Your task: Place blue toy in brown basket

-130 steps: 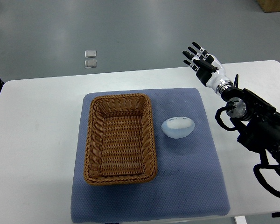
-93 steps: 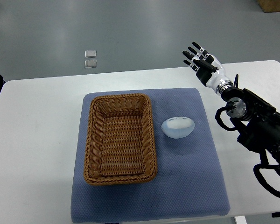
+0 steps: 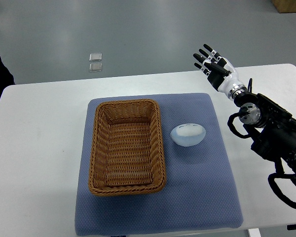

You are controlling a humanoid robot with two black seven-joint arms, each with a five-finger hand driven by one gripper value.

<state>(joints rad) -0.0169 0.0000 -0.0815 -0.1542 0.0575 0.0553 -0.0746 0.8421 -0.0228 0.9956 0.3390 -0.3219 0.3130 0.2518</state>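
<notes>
Across the centre of the frame a white table (image 3: 39,148) carries a blue mat (image 3: 197,187); on its left half sits the empty brown basket (image 3: 127,146), the pale blue toy (image 3: 188,135) just right of it. At upper right, the right hand (image 3: 214,67) hovers with fingers spread, holding nothing.

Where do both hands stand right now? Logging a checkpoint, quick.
Left hand: not in view.
Right hand: open, fingers spread, holding nothing, at the table's far edge, away from the blue toy.

Bright, even light; sharp focus
</notes>
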